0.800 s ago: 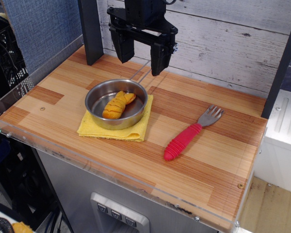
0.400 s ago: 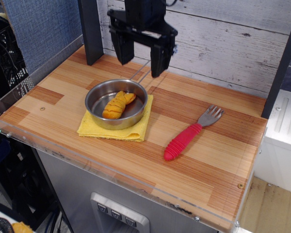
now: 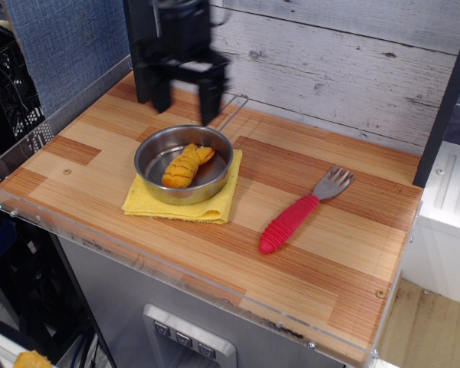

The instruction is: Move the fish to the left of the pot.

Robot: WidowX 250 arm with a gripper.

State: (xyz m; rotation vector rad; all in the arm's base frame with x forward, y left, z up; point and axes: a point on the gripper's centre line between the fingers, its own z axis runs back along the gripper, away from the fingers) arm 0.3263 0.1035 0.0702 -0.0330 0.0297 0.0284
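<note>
Cloth: folded yellow cloth (image 3: 211,205) on the wooden tabletop (image 3: 353,253), under the pot.
Pot: shallow round shiny steel pot (image 3: 149,156) on the cloth, wire loop handle pointing to the back right.
Fish: small orange-yellow striped toy fish (image 3: 185,165) lying inside the pot.
Gripper: black gripper (image 3: 185,100) above the pot's back rim, fingers apart and empty.
Fork: grey fork with ribbed red handle (image 3: 295,215) on the wood, well right of the pot.

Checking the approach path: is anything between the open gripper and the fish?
No object intervenes. The gripper hangs open above the pot's far rim; the fish lies uncovered inside, seen in the single camera view.
</note>
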